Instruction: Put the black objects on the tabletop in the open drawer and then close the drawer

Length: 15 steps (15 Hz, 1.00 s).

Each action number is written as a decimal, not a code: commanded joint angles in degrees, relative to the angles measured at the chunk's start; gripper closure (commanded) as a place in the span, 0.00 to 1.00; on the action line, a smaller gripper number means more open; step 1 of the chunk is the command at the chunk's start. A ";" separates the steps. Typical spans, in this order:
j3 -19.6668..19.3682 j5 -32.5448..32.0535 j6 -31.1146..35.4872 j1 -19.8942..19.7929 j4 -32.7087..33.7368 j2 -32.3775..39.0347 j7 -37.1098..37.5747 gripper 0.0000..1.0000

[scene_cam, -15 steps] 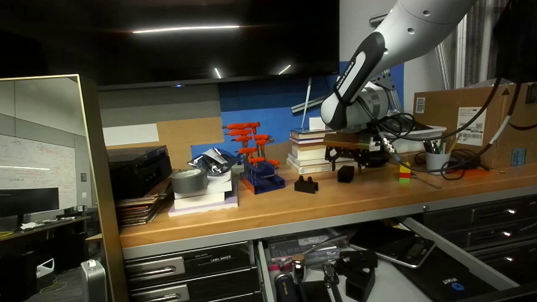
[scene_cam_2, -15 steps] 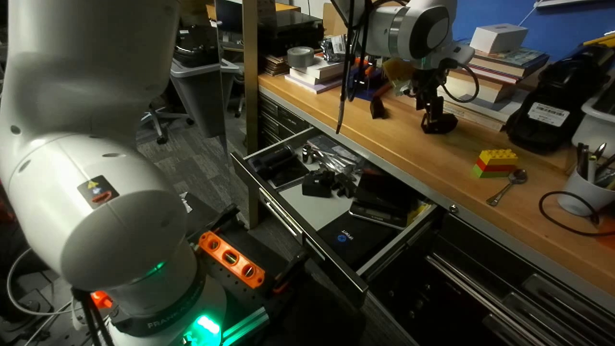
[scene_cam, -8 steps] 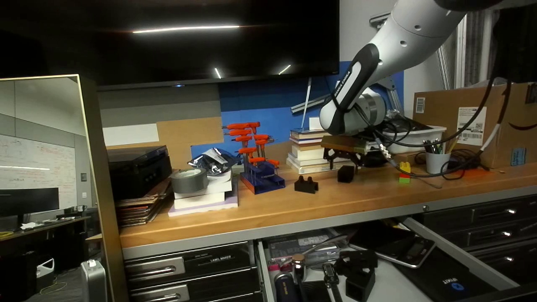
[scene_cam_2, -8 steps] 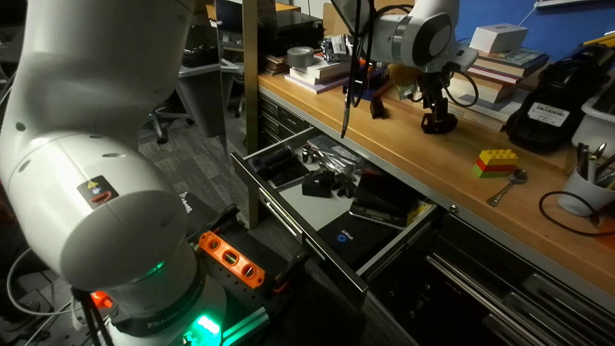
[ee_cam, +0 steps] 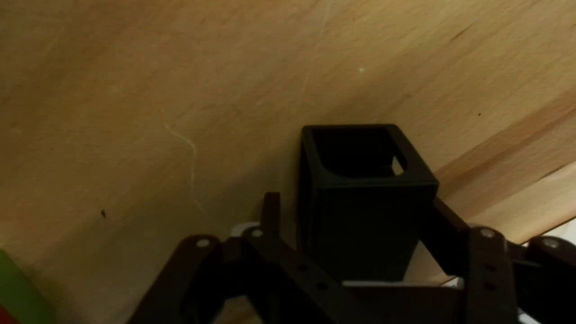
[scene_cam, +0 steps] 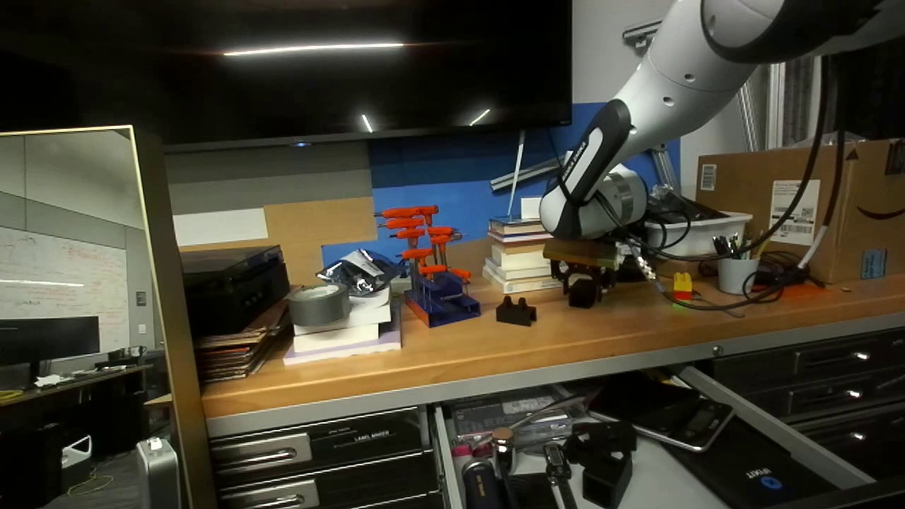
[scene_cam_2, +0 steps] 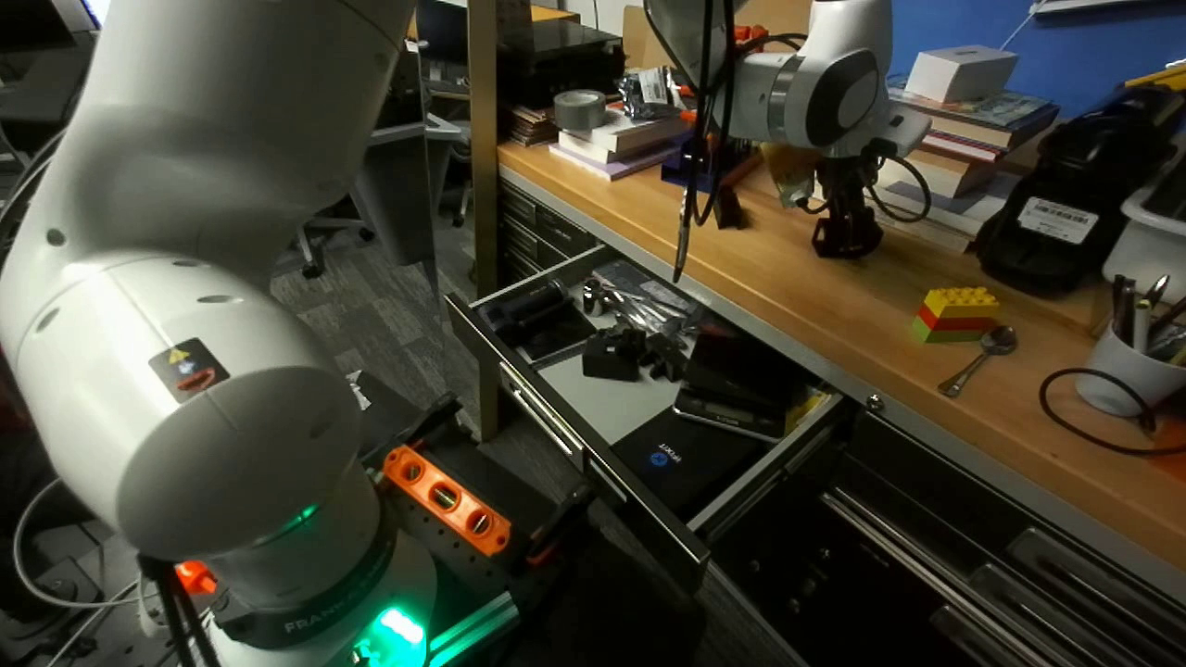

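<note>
The gripper [ee_cam: 356, 209] is down at the wooden tabletop [scene_cam: 452, 353], its 2 fingers spread on either side of a black block [ee_cam: 364, 225] that rests on the wood, and it is not clenched on it. In the wrist view the block shows a squarish opening at its top; the finger [ee_cam: 271, 213] at the left of the picture stands clear of the block, while the finger [ee_cam: 447, 231] at the right is against it or just beside it, I cannot tell which. A low black bracket [scene_cam: 516, 313] with 2 knobs on top sits on the tabletop too, apart from the gripper and near a blue rack [scene_cam: 445, 300] of red-handled tools. Below the bench edge the drawer [scene_cam_2: 544, 419] is pulled open, holding dark parts [scene_cam_2: 611, 358], a flat device with a display [scene_cam: 703, 424] and a flat black item [scene_cam: 749, 459] lettered iFIXIT. In an exterior view, a stack of yellow, red and green bricks [scene_cam_2: 959, 317] stands just beside a spoon [scene_cam_2: 996, 343], with a cup of pens [scene_cam_2: 1126, 375] near them.
</note>
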 commanded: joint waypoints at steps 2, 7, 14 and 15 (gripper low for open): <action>-1.49 -0.14 -0.48 0.65 2.85 1.73 0.75 0.58; 2.97 2.25 -4.00 -2.25 1.24 -0.54 -6.68 0.75; 10.34 7.83 -14.73 -5.23 -6.28 -11.23 -28.08 0.75; 10.52 7.87 -17.54 -5.20 -8.03 -13.47 -30.15 0.75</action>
